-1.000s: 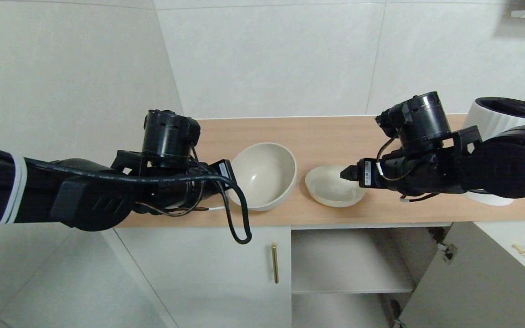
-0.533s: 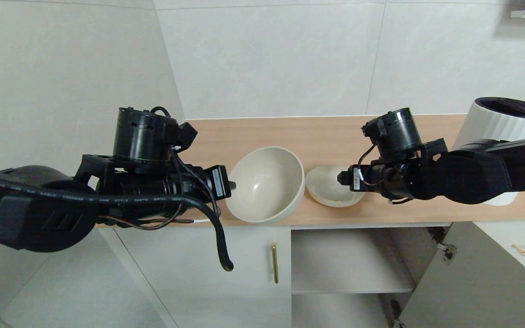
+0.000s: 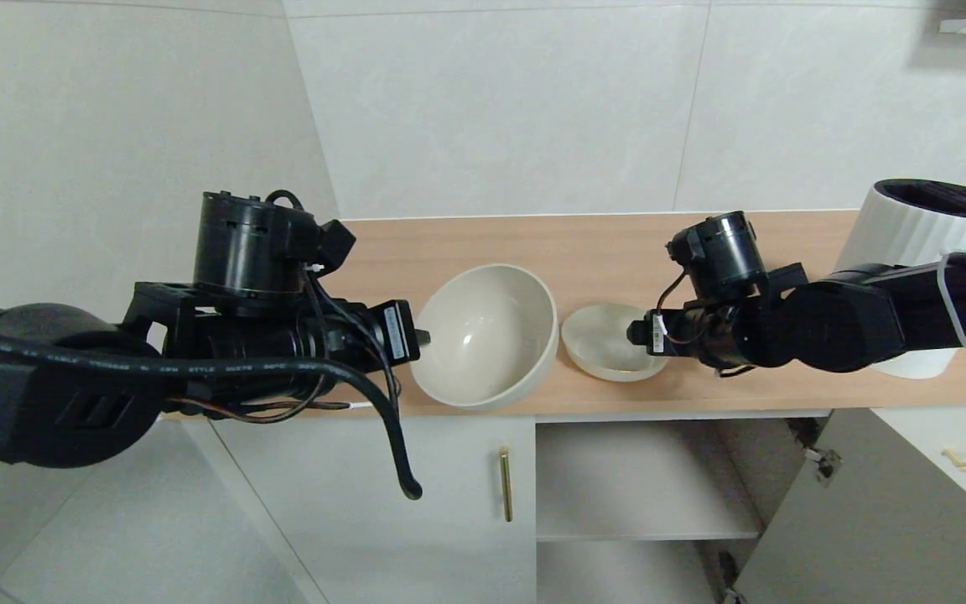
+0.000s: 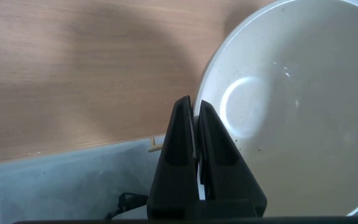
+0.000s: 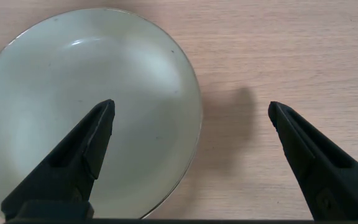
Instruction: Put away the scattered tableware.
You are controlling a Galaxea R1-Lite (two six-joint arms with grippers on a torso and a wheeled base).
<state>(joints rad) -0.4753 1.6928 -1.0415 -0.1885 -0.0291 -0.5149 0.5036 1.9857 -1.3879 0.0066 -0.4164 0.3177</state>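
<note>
Head view first: find the large bowl (image 3: 487, 335) tipped up at the middle of the desk (image 3: 600, 243), pinched at its 9 o'clock rim by the nearly closed fingers of the left gripper (image 4: 195, 107). Hold that pinch firm and lift slowly; judging by the thin bite on a smooth rim, likely to swing or slip if jerked. Find the small dish (image 3: 605, 340) lying flat just beside the bowl at its 3 o'clock, with the right gripper (image 5: 190, 106) above the dish's 3 o'clock edge, fingers spread wide and gripping nothing. Lower until one finger sits inside the rim and the other outside, then close squarely. Carry both down to the open cupboard shelf (image 3: 642, 486) at 6 o'clock, steering wide of the white ribbed container (image 3: 919, 218) at 3 o'clock
</note>
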